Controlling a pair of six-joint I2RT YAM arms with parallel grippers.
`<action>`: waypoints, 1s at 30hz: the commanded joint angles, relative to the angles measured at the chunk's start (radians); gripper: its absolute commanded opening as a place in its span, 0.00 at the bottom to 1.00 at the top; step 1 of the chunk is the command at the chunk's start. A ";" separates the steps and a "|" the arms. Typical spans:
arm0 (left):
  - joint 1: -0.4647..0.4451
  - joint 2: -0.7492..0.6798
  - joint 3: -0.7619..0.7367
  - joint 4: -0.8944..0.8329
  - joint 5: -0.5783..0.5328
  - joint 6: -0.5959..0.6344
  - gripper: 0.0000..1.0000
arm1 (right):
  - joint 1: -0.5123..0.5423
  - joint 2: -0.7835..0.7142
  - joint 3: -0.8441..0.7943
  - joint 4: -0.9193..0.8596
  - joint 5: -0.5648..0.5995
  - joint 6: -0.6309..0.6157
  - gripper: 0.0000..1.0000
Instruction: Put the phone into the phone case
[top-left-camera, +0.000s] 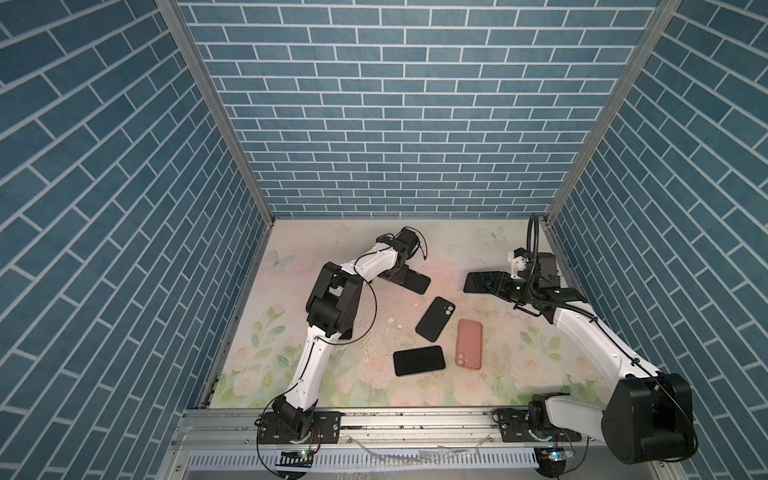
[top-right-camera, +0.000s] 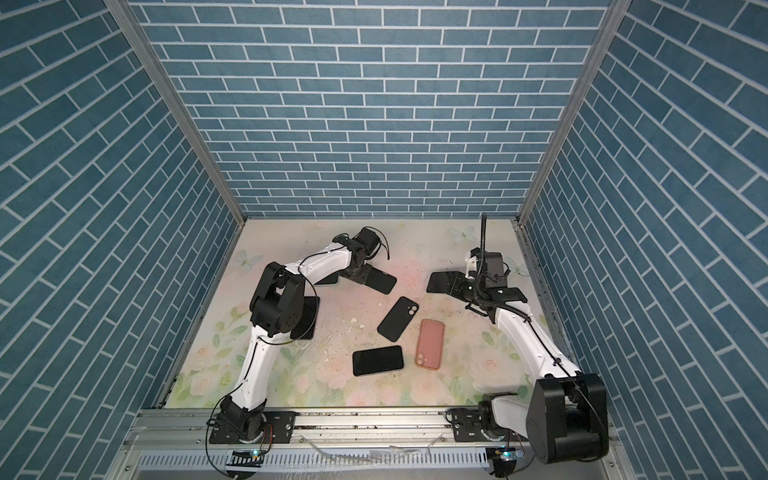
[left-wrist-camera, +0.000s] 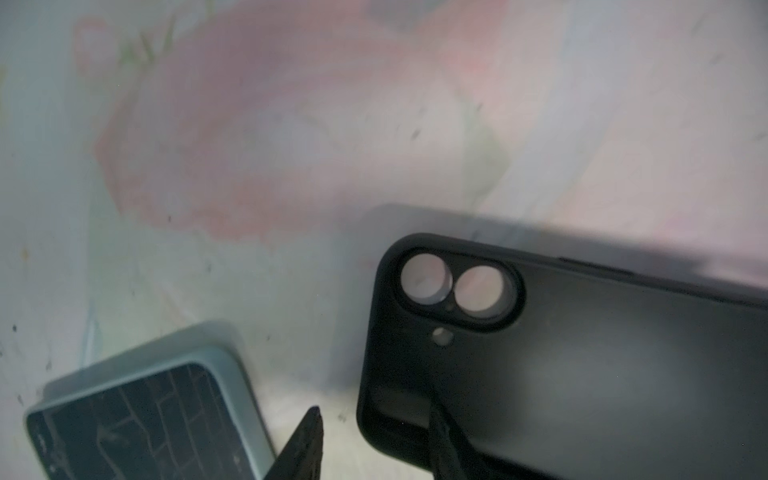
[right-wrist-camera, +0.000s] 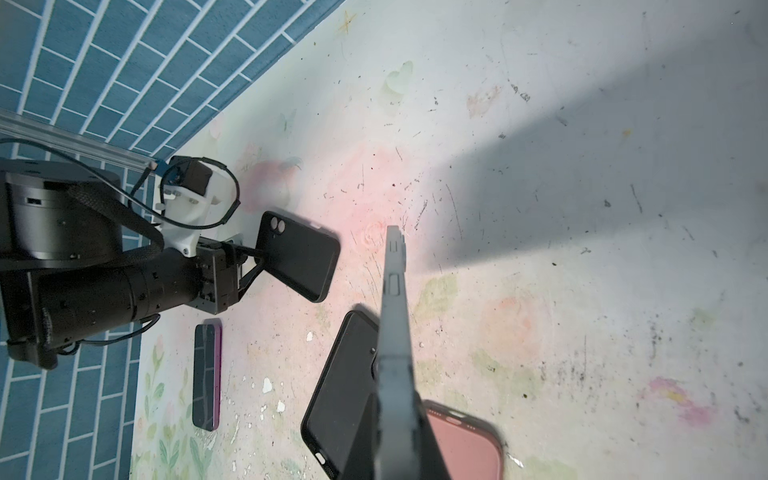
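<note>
A black phone case (left-wrist-camera: 561, 365) with two round camera holes lies at the back of the table (top-left-camera: 417, 283) (top-right-camera: 383, 283). My left gripper (left-wrist-camera: 374, 415) (top-left-camera: 405, 276) is open around its short end. One finger (left-wrist-camera: 444, 440) is over the case, and the other (left-wrist-camera: 307, 440) is outside it, with a strip of table between. My right gripper (top-left-camera: 492, 286) (right-wrist-camera: 395, 449) is shut on a dark phone (top-left-camera: 476, 282) (top-right-camera: 438, 282), held above the table. In the right wrist view that phone shows edge-on as a grey side (right-wrist-camera: 395, 311).
Mid-table lie a second black case (top-left-camera: 435, 318), a pink case (top-left-camera: 469, 343) and a black phone face up (top-left-camera: 419, 360). Another phone (left-wrist-camera: 145, 415) (right-wrist-camera: 206, 374) lies close beside the left gripper. Blue brick walls close in the back and both sides.
</note>
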 joint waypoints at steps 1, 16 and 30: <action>0.017 -0.026 -0.081 -0.054 0.081 -0.143 0.44 | -0.004 -0.012 0.000 0.057 -0.046 -0.025 0.00; 0.074 0.021 0.009 -0.042 0.142 -0.142 0.45 | -0.003 -0.040 -0.018 0.058 -0.073 -0.015 0.00; 0.080 0.047 0.015 -0.022 0.191 -0.089 0.20 | -0.003 -0.035 -0.010 0.056 -0.066 -0.003 0.00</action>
